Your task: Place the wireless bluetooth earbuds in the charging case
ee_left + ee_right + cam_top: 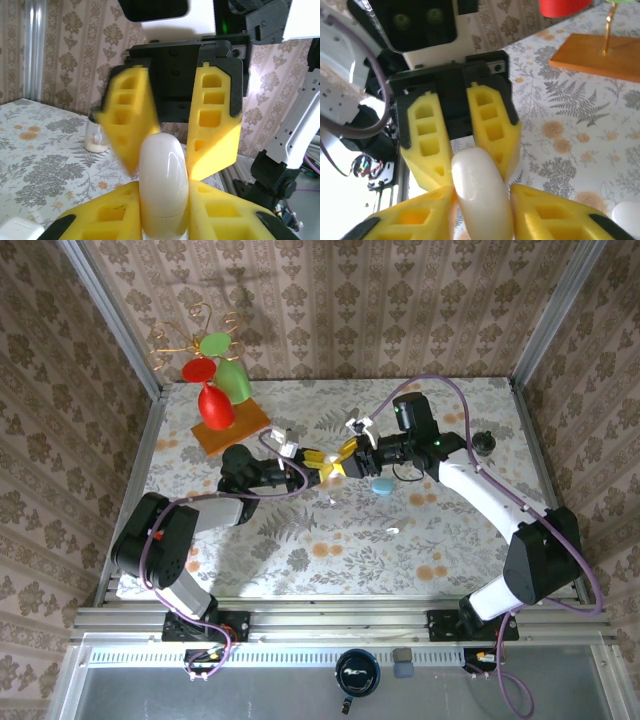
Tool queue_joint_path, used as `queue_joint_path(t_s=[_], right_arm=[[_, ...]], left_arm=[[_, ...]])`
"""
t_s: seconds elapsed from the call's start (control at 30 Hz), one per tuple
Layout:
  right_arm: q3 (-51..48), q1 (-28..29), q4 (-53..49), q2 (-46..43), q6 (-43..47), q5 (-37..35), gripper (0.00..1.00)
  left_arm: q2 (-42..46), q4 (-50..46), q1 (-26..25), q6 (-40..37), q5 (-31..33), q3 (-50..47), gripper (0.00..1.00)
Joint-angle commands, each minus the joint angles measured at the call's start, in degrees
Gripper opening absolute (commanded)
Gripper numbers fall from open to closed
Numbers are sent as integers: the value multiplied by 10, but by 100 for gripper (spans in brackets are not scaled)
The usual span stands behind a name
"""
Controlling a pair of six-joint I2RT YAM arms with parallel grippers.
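The floral worktop (300, 550) carries both arms, whose hands meet tip to tip. The left hand (322, 466) is clamped on a white charging case (163, 180). The right hand (350, 452) has a finger on each side of it; whether it grips, I cannot tell. A blue case (383, 485) lies just beside the right hand. A tiny white earbud (392, 531) lies apart from both hands, toward the arm bases.

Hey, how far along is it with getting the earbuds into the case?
Nothing looks done. In hand: the white case, seemingly closed, gripped by left gripper and right gripper. Left: opening it and inserting the earbuds, one lying white on the table.
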State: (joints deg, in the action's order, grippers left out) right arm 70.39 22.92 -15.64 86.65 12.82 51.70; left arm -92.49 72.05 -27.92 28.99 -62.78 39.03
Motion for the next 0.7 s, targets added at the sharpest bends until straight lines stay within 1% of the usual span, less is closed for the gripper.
queue_joint_path(t_s=[0.0, 0.03, 0.07, 0.17, 0.2, 0.23, 0.3, 0.37, 0.43, 0.67], right_arm=[[19, -2, -2, 14, 4, 25, 16], [21, -2, -6, 15, 7, 30, 13], [20, -1, -5, 13, 7, 32, 12], [6, -2, 36, 2, -21, 32, 11], [-1, -2, 60, -2, -39, 32, 10], [-11, -3, 96, -7, -66, 34, 10], [-31, -3, 161, -14, -113, 40, 10], [-45, -3, 202, -20, -139, 39, 10], [-48, -4, 205, -23, -136, 47, 10], [-52, -4, 216, -17, -145, 75, 10]], left_arm=[[13, 21, -3, 6, -22, 6, 23], [13, 21, -3, 4, -20, 6, 25], [13, 21, -3, 3, -19, 6, 28], [15, 22, -3, -12, 1, 1, 48], [18, 22, -4, -21, 14, -3, 53], [21, 22, -6, -32, 31, -7, 55], [26, 22, -11, -45, 43, -12, 56], [30, 22, -13, -52, 47, -14, 56], [36, 22, -14, -57, 54, -18, 55], [41, 22, -8, -49, 53, -19, 42]])
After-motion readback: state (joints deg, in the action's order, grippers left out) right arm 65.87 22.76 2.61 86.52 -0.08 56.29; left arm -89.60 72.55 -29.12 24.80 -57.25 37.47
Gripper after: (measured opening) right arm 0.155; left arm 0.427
